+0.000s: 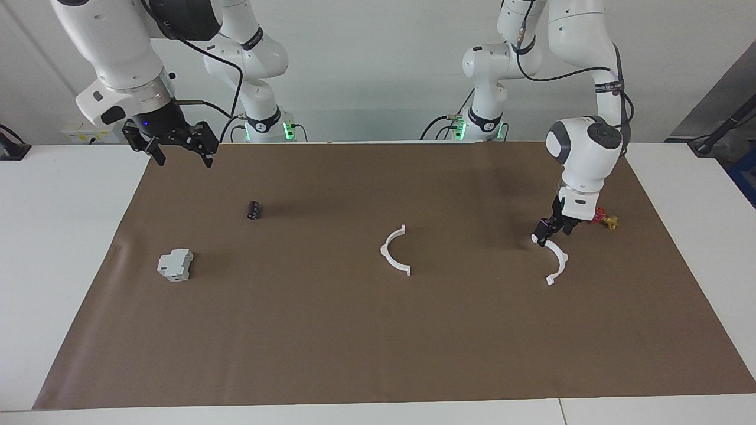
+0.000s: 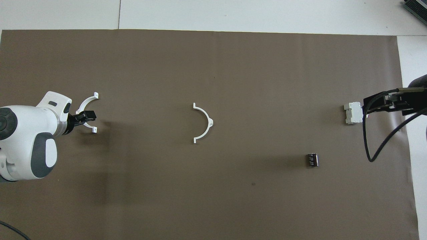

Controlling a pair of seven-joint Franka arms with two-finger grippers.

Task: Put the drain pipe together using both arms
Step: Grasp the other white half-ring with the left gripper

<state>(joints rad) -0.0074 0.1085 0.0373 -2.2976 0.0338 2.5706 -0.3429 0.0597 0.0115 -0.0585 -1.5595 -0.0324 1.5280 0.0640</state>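
Note:
The drain pipe lies as two separate white half-rings on the brown mat. One half-ring [image 1: 394, 251] [image 2: 204, 121] rests near the mat's middle. The other half-ring [image 1: 557, 261] [image 2: 84, 102] lies toward the left arm's end. My left gripper [image 1: 553, 230] [image 2: 88, 116] is low over that half-ring, at the part of its arc nearer to the robots, and its jaws are open. I cannot tell whether it touches. My right gripper [image 1: 182, 154] [image 2: 371, 105] hangs open and empty, high over the mat's corner at the right arm's end.
A grey-white boxy block [image 1: 175, 264] [image 2: 352, 113] and a small black cylinder [image 1: 254, 209] [image 2: 312, 159] lie toward the right arm's end. A small red and brass fitting [image 1: 605, 220] sits beside the left gripper. The brown mat [image 1: 378, 354] covers most of the table.

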